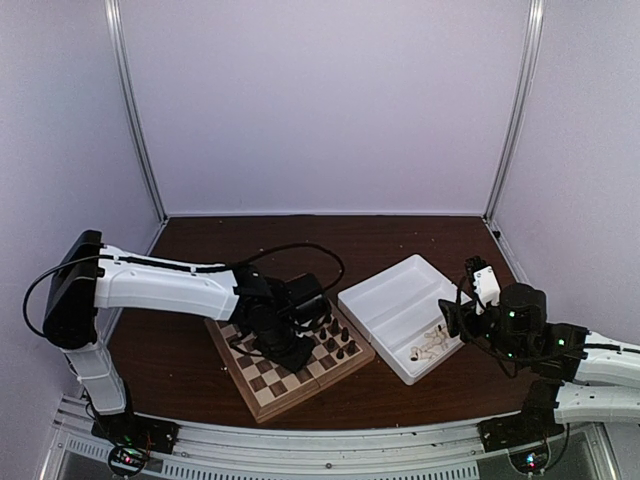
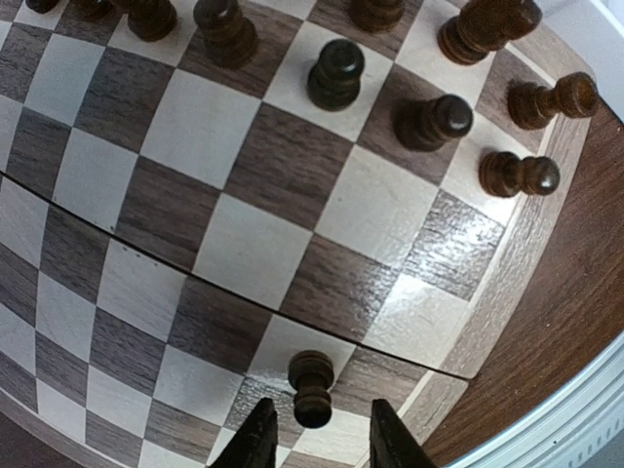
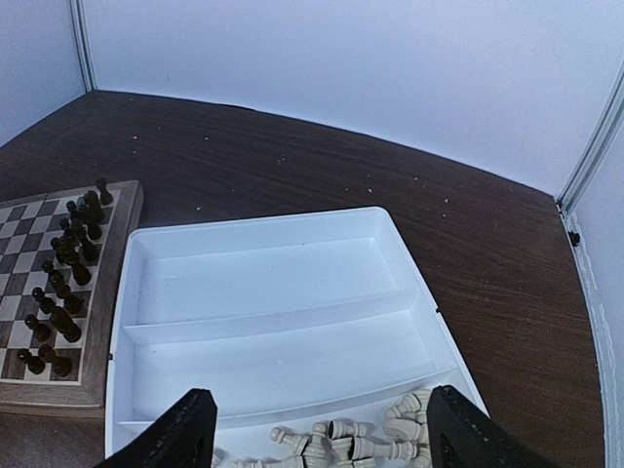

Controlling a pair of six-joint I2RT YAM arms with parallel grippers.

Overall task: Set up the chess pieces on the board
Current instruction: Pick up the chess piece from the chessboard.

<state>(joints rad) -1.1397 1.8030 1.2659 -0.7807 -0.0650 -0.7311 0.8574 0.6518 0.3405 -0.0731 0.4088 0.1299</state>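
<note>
The board (image 1: 262, 384) lies in front of the left arm. Several dark chess pieces (image 1: 336, 336) stand in rows along its right side, also seen as dark chess pieces (image 2: 336, 73) in the left wrist view. My left gripper (image 2: 320, 441) hangs low over the board (image 2: 205, 127), near its edge by the fold seam. One dark pawn (image 2: 311, 388) stands between its fingers (image 2: 258, 441), with a gap on each side. My right gripper (image 3: 317, 439) is open above the white tray (image 3: 273, 283), over a heap of cream chess pieces (image 3: 370, 448) lying in the near compartment.
The white three-compartment tray (image 1: 400, 300) sits right of the board, its far compartment bare. The board's right edge and the dark rows (image 3: 68, 253) show at the left of the right wrist view. Brown tabletop (image 1: 300, 240) stretches to the back wall.
</note>
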